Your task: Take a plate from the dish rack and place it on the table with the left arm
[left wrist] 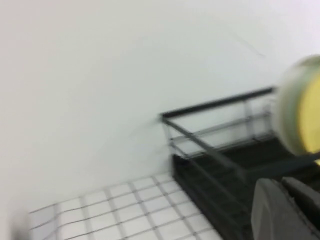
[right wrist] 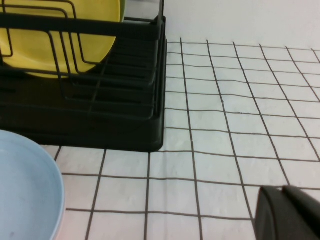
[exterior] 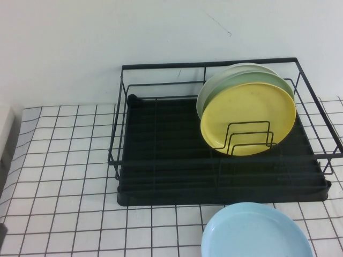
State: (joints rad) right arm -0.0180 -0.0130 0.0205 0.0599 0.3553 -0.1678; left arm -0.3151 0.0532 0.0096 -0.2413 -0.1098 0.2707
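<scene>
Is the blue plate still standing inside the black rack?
No, the blue plate lies flat on the table in front of the dish rack.

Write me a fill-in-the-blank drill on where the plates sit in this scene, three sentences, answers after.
1. The light blue plate lies flat on the ____, in front of the dish rack.
2. The frontmost plate standing in the rack is ____.
3. The left gripper and right gripper show only in the ____ views, at the picture edge.

Answers: table; yellow; wrist
</scene>
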